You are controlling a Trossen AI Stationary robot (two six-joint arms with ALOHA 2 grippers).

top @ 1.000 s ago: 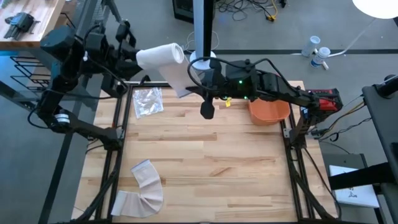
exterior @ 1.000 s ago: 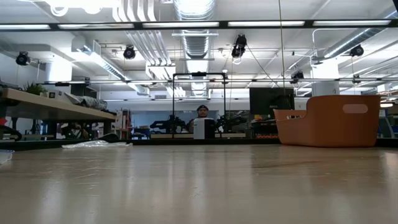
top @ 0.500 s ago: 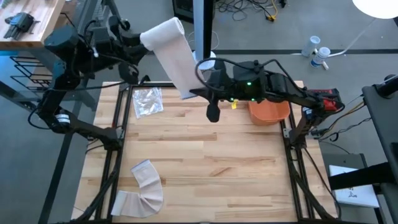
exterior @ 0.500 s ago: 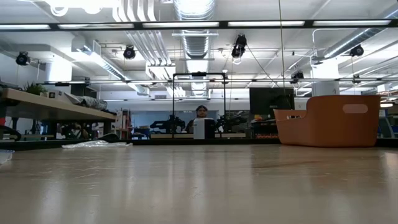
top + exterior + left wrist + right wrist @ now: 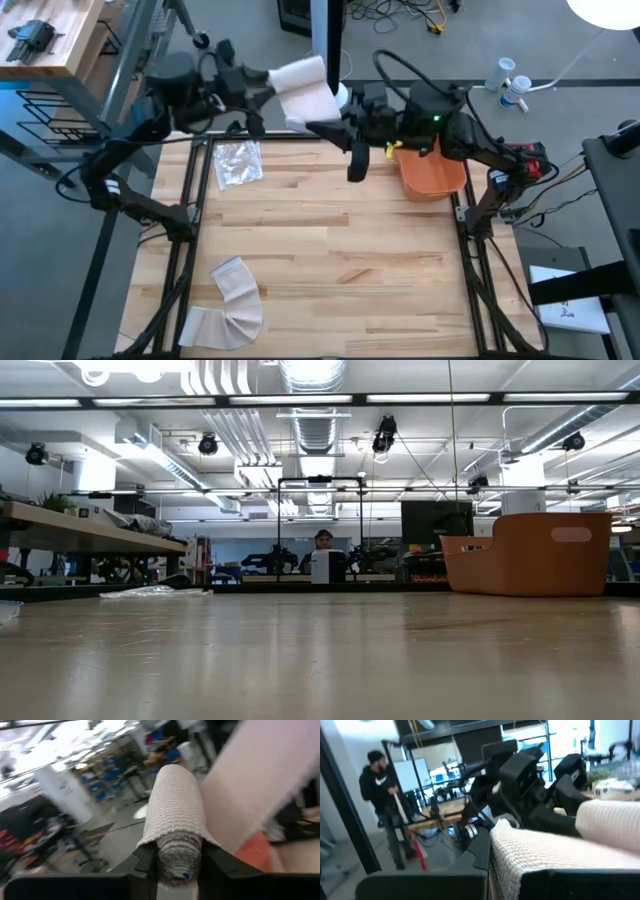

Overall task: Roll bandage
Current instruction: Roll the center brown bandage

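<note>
A white bandage is held in the air above the table's far edge, between my two grippers. Its rolled part sits in my left gripper, which is shut on it. A short flat strip runs from the roll to my right gripper, which is shut on the strip's free end. The right wrist view also shows the left gripper and the roll close ahead. Neither gripper shows in the low view. My left gripper pinches the roll between its two fingers, one on each side of the roll's near end. The roll lies along the fingers and sticks out past them, lifted clear of the table. My right gripper holds the strip's free end between its fingers; the gripper body hides the place of contact. The strip runs to the roll, clear of the table.
An orange bin stands at the table's far right and also shows in the low view. A clear plastic wrapper lies at the far left. Another flat bandage lies at the near left. A person stands beyond the table.
My left gripper has swung down and toward the table's right, closing on my right gripper. The strip between them, long half a second ago, is now short, with more of it on the roll. My right gripper has shifted toward the table's far right.
</note>
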